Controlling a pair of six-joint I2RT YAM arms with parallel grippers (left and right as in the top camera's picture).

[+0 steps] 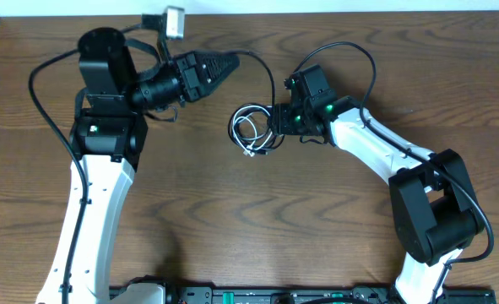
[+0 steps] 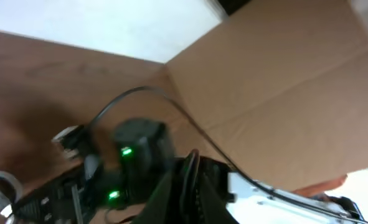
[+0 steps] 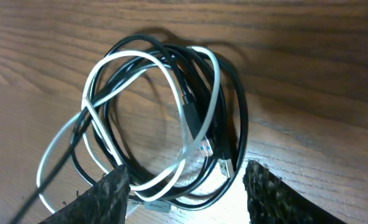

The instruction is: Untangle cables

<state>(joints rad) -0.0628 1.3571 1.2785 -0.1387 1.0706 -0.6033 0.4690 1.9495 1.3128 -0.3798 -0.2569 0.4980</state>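
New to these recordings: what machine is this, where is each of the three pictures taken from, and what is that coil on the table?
Two robot arms sit at a wooden table. One picture looks down from above; the others come from a camera on each wrist. The coil is two thin cords wound together, a black cable and a white cable. The right gripper is open, its fingers either side of the coil's near edge, not yet gripping. The left gripper is up in the air, apart from the coil, closed and holding nothing.
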